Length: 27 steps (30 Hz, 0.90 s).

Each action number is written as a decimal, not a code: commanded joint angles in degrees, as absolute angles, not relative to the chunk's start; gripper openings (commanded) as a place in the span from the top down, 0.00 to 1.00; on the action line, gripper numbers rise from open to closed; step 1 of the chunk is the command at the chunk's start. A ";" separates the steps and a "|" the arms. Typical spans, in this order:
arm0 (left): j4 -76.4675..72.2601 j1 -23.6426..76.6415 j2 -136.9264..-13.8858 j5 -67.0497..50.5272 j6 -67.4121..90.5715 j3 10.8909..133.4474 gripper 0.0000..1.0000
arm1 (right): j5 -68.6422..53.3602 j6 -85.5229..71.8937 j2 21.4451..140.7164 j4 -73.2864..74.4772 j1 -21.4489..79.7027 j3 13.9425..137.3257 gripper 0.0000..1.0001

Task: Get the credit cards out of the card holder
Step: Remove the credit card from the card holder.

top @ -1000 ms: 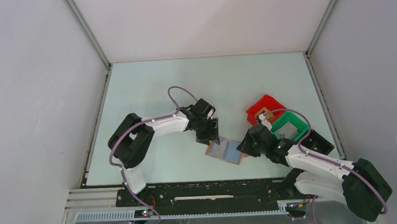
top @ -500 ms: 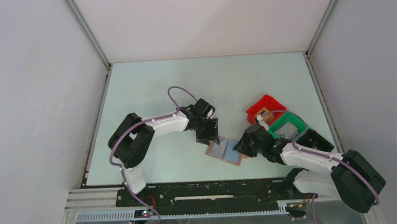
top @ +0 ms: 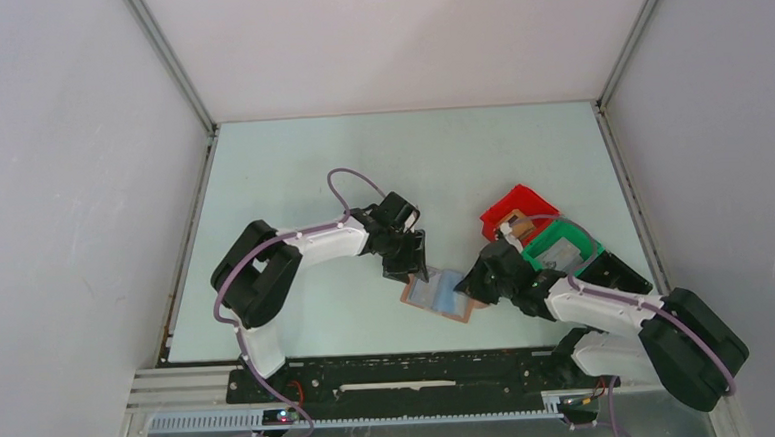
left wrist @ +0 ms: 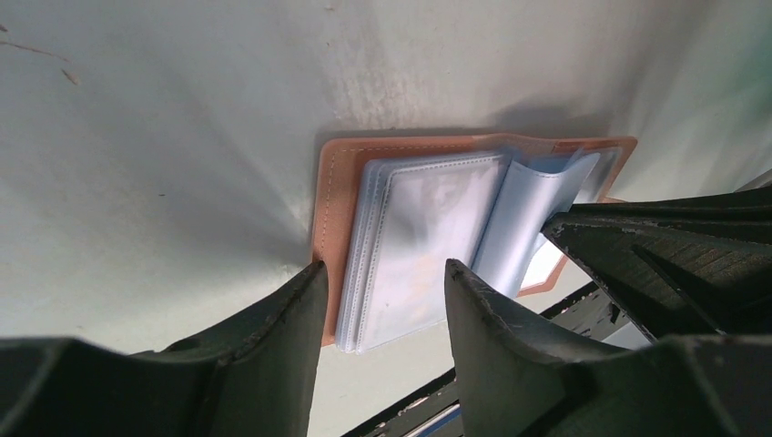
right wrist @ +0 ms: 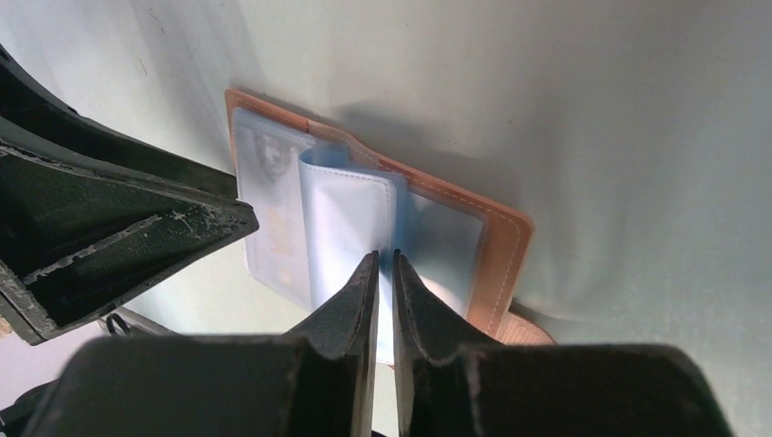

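Card holder (left wrist: 326, 205) cover: tan leather-look, matt, w/ lighter stitching along the edge; inner sleeves (left wrist: 428, 228) are soft clear plastic, glossy, bluish sheen. Desk (left wrist: 182, 137) is pale green, matt, smooth w/ a few faint scuffs. Left claw (left wrist: 382, 282) & right claw (right wrist: 384, 264): black hard plastic, matt, fine layered ridges on finger faces; red bin (top: 508, 212) & green bin (top: 553, 233) look like plastic.

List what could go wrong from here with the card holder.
1. The right claw pinches a clear sleeve at its edge; pulling may drag the whole card holder rather than free a card.
2. The left claw stands open over the holder's other half, so it may not pin it; the holder could slide.
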<state>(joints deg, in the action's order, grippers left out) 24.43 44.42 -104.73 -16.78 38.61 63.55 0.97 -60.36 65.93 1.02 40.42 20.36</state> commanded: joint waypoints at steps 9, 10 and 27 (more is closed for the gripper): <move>22.07 45.00 -106.11 -18.10 37.73 58.81 0.44 | 12.80 -58.24 47.49 16.48 41.45 22.95 0.61; 21.71 44.97 -105.81 -18.57 37.64 58.56 0.44 | 13.00 -58.22 46.94 16.16 42.07 23.20 0.61; 18.11 45.03 -106.20 -20.82 39.52 55.15 0.85 | -2.86 -61.94 70.63 -5.62 40.68 23.73 0.83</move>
